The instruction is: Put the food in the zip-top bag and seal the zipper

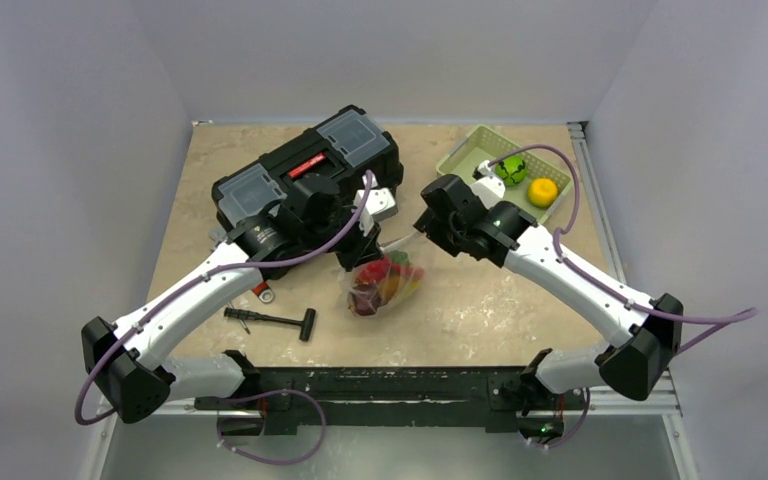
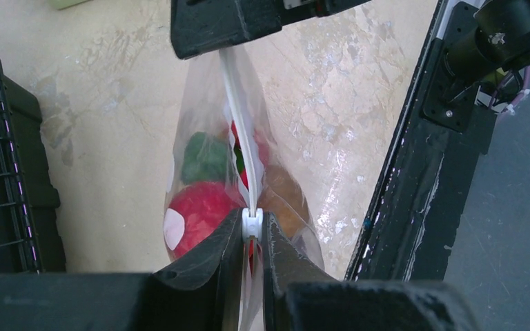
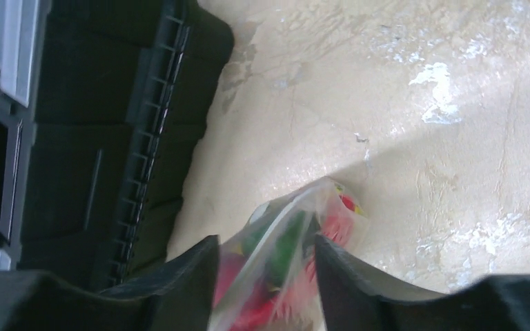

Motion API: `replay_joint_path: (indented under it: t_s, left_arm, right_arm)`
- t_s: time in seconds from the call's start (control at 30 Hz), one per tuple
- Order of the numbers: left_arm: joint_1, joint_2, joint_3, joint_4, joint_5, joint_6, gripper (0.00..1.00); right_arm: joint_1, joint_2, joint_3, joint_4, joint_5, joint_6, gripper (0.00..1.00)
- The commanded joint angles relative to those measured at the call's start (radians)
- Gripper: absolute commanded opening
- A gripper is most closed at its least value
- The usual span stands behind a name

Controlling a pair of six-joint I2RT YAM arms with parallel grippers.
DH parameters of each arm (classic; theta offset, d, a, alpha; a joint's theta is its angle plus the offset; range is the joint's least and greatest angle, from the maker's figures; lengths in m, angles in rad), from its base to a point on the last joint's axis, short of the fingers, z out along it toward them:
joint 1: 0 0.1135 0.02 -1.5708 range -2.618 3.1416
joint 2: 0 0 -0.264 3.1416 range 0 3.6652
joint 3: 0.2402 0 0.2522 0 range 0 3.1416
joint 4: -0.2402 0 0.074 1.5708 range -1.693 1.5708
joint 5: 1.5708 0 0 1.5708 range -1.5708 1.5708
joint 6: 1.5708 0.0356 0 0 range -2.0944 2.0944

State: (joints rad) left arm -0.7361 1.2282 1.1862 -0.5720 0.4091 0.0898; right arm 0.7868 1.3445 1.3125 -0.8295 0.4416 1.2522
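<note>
- Nearest you, the left gripper is clenched on the zipper; use that pinch as your anchor.
- Press the strip squarely, then slide along it.
- The right gripper is partly open, straddling the zip-top bag and gripping nothing.
- The bag lies mid-table beside the toolbox, with the food inside.

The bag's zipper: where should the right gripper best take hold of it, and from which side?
Probably the far end of the zipper, opposite where the left gripper pinches it; come from above, one jaw on each flat face: the strip is thin and stands edge-up over the food.
</note>
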Motion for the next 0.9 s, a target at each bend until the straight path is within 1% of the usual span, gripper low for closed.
replay_joint_path:
  t_s: [0.0,0.03,0.07,0.1,0.17,0.2,0.27,0.3,0.33,0.43,0.5,0.73,0.8,0.87]
  left_arm:
    - [-0.011,-0.037,0.036,0.018,-0.017,0.007,0.08]
    - [-0.010,-0.036,0.041,0.018,-0.018,-0.006,0.10]
    - [-0.010,-0.035,0.049,0.011,-0.018,-0.016,0.15]
    - [-0.008,-0.034,0.065,-0.002,-0.014,-0.031,0.24]
    - [0.004,-0.044,0.076,-0.007,0.000,-0.055,0.41]
    - [0.015,-0.051,0.076,-0.001,0.009,-0.071,0.53]
    - [0.036,-0.064,0.078,0.010,0.031,-0.080,0.70]
    - [0.046,-0.067,0.080,0.015,0.039,-0.111,0.73]
    - [0.056,-0.069,0.082,0.019,0.048,-0.121,0.75]
    - [0.056,-0.068,0.088,0.003,0.053,-0.103,0.75]
    - [0.041,-0.060,0.101,-0.024,0.043,-0.093,0.70]
    - [-0.037,-0.035,0.114,-0.063,0.000,-0.066,0.69]
    - [-0.043,0.009,0.136,-0.092,0.046,-0.080,0.69]
    - [-0.046,0.063,0.181,-0.152,0.090,-0.082,0.65]
  right_arm:
    - [0.025,0.030,0.079,-0.060,0.110,0.093,0.37]
    - [0.031,0.038,0.089,-0.066,0.112,0.098,0.25]
    - [0.038,0.042,0.098,-0.078,0.114,0.106,0.16]
    - [0.044,0.044,0.101,-0.085,0.122,0.117,0.10]
    - [0.055,0.039,0.099,-0.090,0.135,0.135,0.03]
    - [0.057,0.034,0.094,-0.087,0.139,0.141,0.00]
    - [0.057,0.028,0.087,-0.087,0.144,0.144,0.00]
    - [0.057,0.027,0.088,-0.092,0.148,0.147,0.00]
    - [0.057,0.026,0.089,-0.099,0.151,0.151,0.00]
    - [0.057,0.022,0.090,-0.100,0.158,0.166,0.00]
    - [0.057,0.022,0.089,-0.094,0.160,0.176,0.00]
    - [0.057,0.040,0.120,-0.098,0.165,0.206,0.00]
    - [0.057,0.042,0.128,-0.099,0.170,0.208,0.00]
    - [0.056,0.044,0.133,-0.099,0.173,0.208,0.00]
